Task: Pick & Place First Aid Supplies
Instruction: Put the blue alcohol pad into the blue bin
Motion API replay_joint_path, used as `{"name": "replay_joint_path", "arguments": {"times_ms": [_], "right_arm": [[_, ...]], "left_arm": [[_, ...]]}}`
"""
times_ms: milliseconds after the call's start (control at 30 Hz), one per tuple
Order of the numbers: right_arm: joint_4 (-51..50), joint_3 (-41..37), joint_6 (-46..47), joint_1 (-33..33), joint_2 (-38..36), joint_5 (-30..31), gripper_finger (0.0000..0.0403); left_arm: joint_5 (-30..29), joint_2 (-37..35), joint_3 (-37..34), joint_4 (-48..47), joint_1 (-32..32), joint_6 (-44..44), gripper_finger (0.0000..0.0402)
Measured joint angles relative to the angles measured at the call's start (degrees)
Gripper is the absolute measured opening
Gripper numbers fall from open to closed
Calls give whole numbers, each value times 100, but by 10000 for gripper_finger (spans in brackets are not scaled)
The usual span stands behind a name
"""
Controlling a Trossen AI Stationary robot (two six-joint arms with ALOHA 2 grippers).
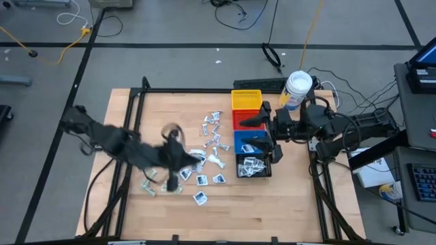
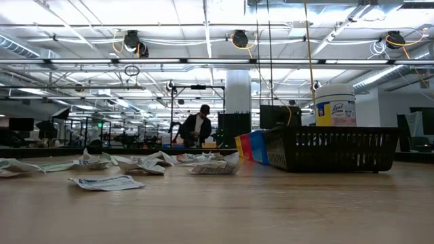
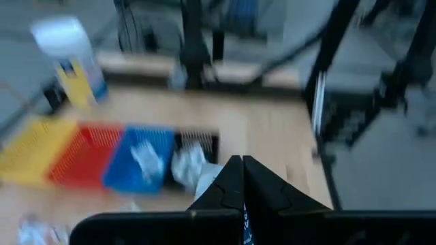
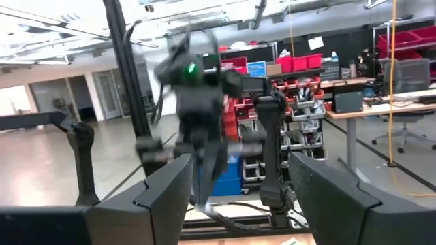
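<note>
Now the black bin (image 1: 253, 165) and blue bin (image 1: 251, 143) hold packets, loose first aid supplies (image 1: 211, 139) litter the table (image 1: 293, 197), left gripper (image 3: 242, 178) pinched shut above them, right gripper (image 1: 264, 135) wide over the bins.

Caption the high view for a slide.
Left tool shut above scattered first aid packets; right tool open over the bins.

Wooden table (image 1: 272, 204), black-framed. Scattered across its middle: packets (image 1: 212, 139), white squares and pale green wrappers. Beside them, a touching row of bins: yellow bin (image 1: 246, 100), red bin (image 1: 244, 120), blue bin (image 1: 248, 142), black bin (image 1: 253, 165). By the yellow bin, white jar (image 1: 298, 89).
</note>
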Motion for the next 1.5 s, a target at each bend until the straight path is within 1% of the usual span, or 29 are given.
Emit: {"name": "replay_joint_path", "arguments": {"times_ms": [67,167,267,333,433,567,667,733,800,967,1100,1167,1233,1367,1500], "right_arm": [[0,0,46,-72,0,44,240],[2,0,134,-183,0,291,240],[2,0,157,-332,0,312,240],[2,0,268,-428,0,312,240],[2,0,434,-569,4,289,240],[81,0,461,-747,84,206,240],[328,29,669,-905,182,-274,240],[366,162,727,-987,295,-504,240],[351,310,724,-1043,439,-730,240],[361,592,601,-1161,648,-1238,240],[407,702,579,-1217,732,-1660,240],[378,706,577,-1226,737,-1710,240],[360,715,561,-1226,735,-1745,240],[343,717,479,-1228,734,-2017,240],[343,717,467,-1188,702,-2035,238]], "left_arm": [[-3,-249,0,326,167,350,0],[3,-638,0,794,438,821,0],[16,-941,2,1126,738,1322,0],[151,-1076,2,1334,956,1599,0],[731,-1255,2,1697,1358,1914,0],[1695,-1295,7,2008,1981,1938,0],[2546,-1126,7,2335,2373,1732,0],[2962,-961,7,2608,2569,1585,0],[3254,-751,7,2892,2701,1432,0],[3740,-232,12,3709,2936,1089,0],[4059,205,162,4004,3028,872,0],[4169,399,270,4027,3031,781,0],[4190,613,433,4075,3029,763,0],[4238,869,643,4073,3029,741,0],[4157,889,663,4046,3029,751,0]]}}
